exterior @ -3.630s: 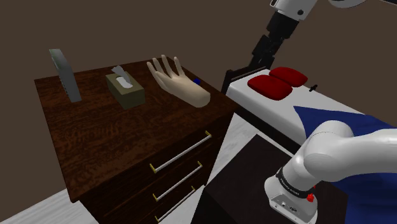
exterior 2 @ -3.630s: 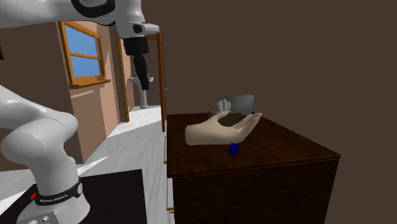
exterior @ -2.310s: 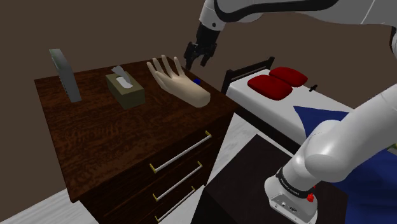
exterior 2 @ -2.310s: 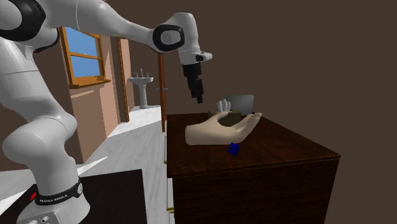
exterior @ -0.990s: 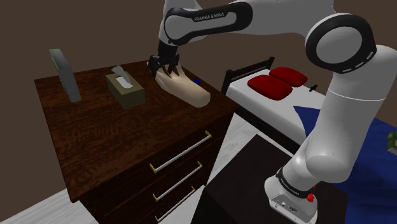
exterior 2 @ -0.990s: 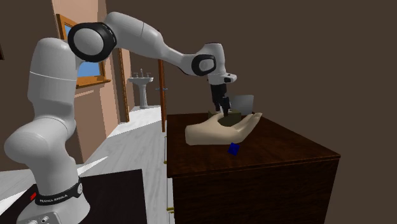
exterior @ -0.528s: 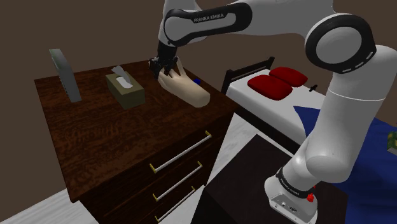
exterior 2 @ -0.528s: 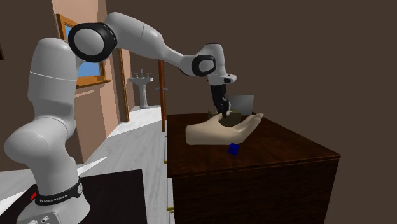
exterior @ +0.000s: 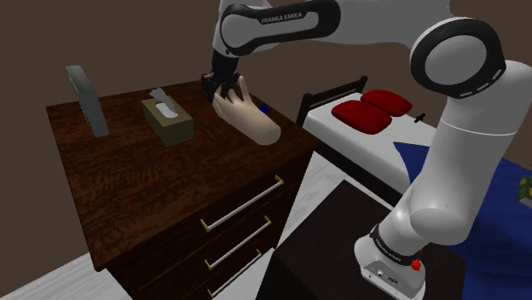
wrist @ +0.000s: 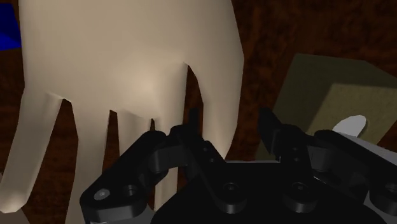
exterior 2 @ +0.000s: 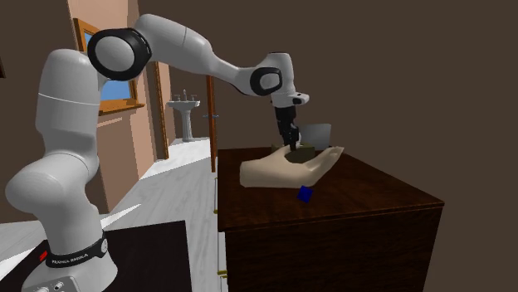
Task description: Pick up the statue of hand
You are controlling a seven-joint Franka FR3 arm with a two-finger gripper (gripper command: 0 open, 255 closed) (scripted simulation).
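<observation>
The claw (wrist: 229,121) is straddling one finger of the statue (wrist: 140,70), jaws apart and apparently not gripping, while the statue is lying unlifted on the chest of drawers (exterior: 153,179).

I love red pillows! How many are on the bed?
2. One red pillow lies at the head of the bed. The other pillow lies right beside it, farther back. The arm covers part of the bed, so more may be hidden.
</observation>
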